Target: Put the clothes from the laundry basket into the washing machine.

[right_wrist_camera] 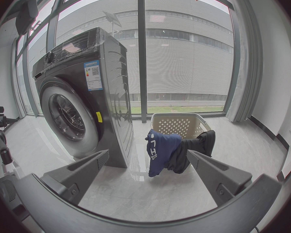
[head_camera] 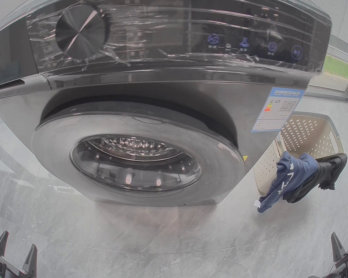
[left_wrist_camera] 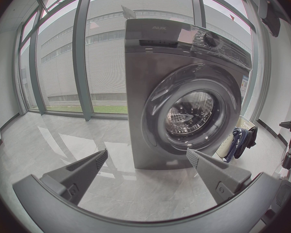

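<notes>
Dark grey metal is the washing machine [head_camera: 143, 97], standing straight ahead of my left pincer [left_wrist_camera: 145, 152] with its round glass door [head_camera: 135, 163] shut. That pincer hangs low over the pale tiled floor [head_camera: 162, 232], fingers spread wide with nothing between them. My right pincer [right_wrist_camera: 147, 152] is likewise spread and empty, well short of the cream laundry basket [right_wrist_camera: 179, 125], which sits ahead of it on the floor just beside the machine's side wall. Over the basket rim nearest that pincer hang a blue garment [right_wrist_camera: 160, 151] with white marks and, touching it on the side away from the machine, a black garment [right_wrist_camera: 197, 146].
</notes>
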Motion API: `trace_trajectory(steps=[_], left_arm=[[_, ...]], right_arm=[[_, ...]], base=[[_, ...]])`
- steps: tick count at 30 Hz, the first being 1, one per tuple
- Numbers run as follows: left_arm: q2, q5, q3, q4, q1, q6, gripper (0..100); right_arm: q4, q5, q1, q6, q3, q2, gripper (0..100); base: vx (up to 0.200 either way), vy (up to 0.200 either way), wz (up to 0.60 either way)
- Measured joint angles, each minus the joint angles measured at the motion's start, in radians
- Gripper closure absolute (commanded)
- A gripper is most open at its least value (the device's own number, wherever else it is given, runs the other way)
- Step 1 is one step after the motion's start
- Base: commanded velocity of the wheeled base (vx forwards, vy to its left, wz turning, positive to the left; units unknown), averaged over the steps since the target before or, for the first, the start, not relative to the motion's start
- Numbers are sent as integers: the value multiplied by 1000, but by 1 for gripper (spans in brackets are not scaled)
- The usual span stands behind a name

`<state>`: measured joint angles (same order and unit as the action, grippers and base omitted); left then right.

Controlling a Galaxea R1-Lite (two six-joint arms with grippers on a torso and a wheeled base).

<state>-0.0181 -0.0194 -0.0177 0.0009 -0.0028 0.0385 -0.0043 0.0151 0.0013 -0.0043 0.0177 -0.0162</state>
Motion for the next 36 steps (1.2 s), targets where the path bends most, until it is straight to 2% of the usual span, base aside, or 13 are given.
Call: trace_trajectory(steps=[13, 19, 36], left_arm=[[0, 0, 0, 1, 0, 1, 0], [0, 0, 0, 0, -1, 1, 0], [0, 0, 0, 0, -1, 3, 0]], right_arm=[[0, 0, 0, 0, 0, 0, 0], [0, 0, 0, 0, 0, 0, 0], [0, 0, 1, 0, 0, 0, 0]], base=[[0, 0, 0], [0, 200, 0], [0, 0, 0]])
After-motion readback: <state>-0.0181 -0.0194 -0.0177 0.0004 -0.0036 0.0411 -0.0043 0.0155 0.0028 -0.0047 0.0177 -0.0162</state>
